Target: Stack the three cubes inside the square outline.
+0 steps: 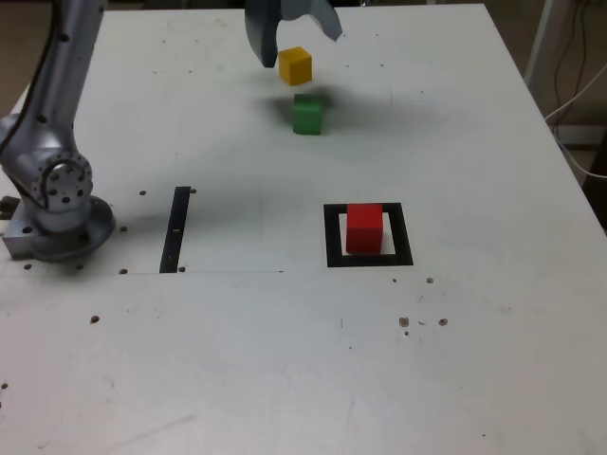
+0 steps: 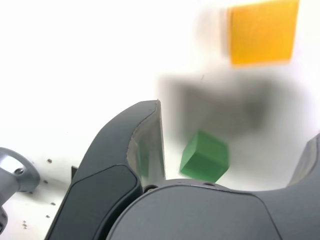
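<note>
In the exterior view the red cube (image 1: 364, 227) sits inside the square outline (image 1: 332, 237), right of the table's centre. Far back on the table lies the green cube (image 1: 306, 113); just above and behind it, the yellow cube (image 1: 295, 64) is in mid-air. My gripper (image 1: 302, 45) hangs open over these two, touching neither and holding nothing. The wrist view has the green cube (image 2: 205, 156) low between the spread fingers (image 2: 145, 145) of the gripper (image 2: 237, 120). The yellow cube (image 2: 262, 32) is beyond the fingertips.
A thin black strip (image 1: 176, 229) lies on the table towards the exterior view's left, close to the arm's base (image 1: 57, 213). The white table (image 1: 285, 360) has small screw holes. Cables (image 1: 579, 104) hang past its right edge.
</note>
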